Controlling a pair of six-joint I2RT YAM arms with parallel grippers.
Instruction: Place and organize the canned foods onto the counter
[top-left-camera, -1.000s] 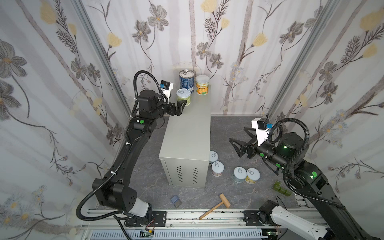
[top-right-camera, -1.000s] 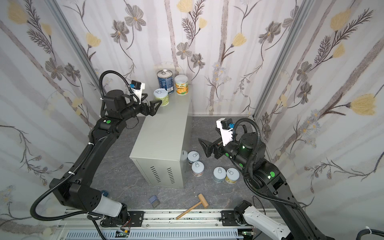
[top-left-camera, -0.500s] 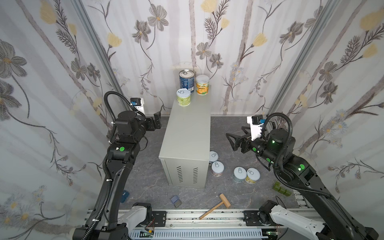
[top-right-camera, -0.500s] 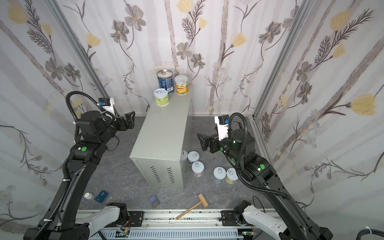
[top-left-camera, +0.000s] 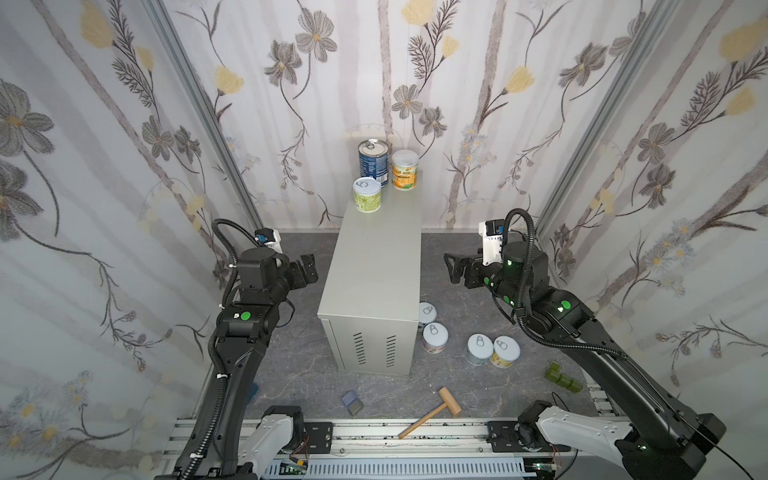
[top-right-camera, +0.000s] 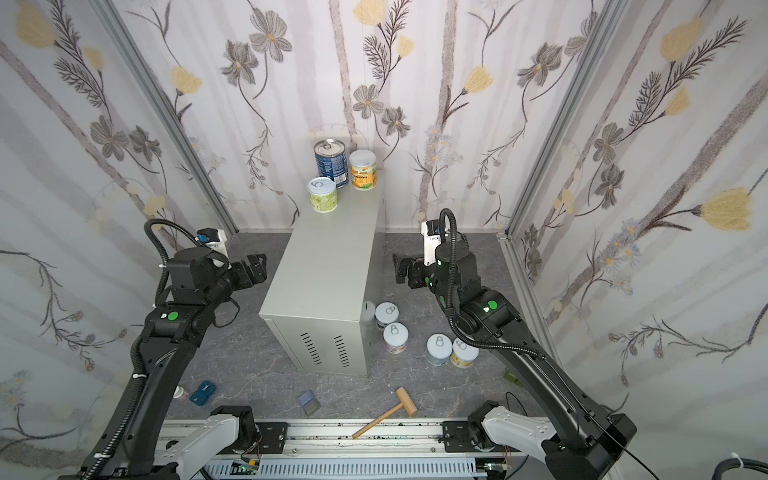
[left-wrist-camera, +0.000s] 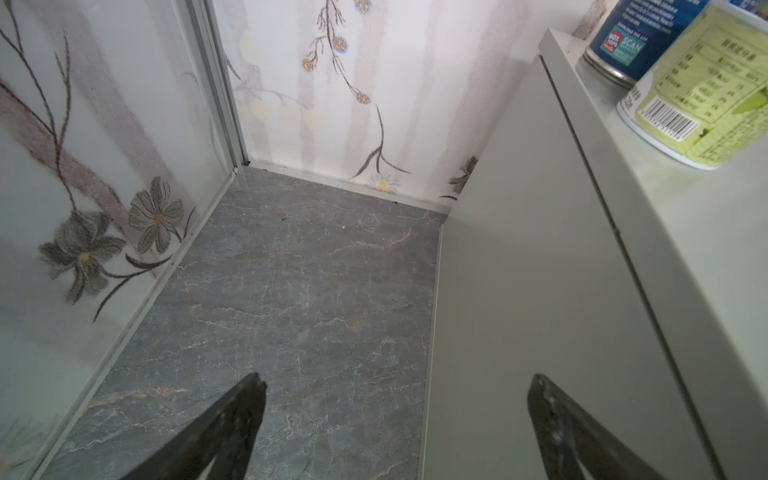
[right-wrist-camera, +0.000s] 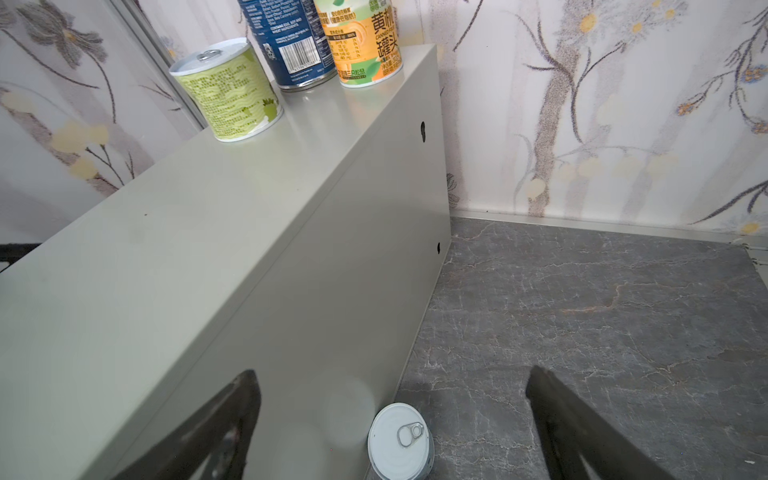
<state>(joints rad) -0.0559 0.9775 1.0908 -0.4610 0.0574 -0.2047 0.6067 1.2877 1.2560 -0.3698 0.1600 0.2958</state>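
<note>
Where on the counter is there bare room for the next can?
The counter top is bare from the green can forward to the near edge above the vent slots. The far end is crowded: green can, blue can and orange can stand close together. Four floor cans cluster along the counter's right side.

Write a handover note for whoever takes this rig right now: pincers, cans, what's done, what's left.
Left pincer: open, empty, left of the counter.
Right pincer: open, empty, right of it.
Done: blue can, orange can and green can stand at the counter's far end.
To do: four upright on the floor, right of the counter: rearmost can, pink can, pale blue can, yellow can. Lift them up and line them up.
</note>
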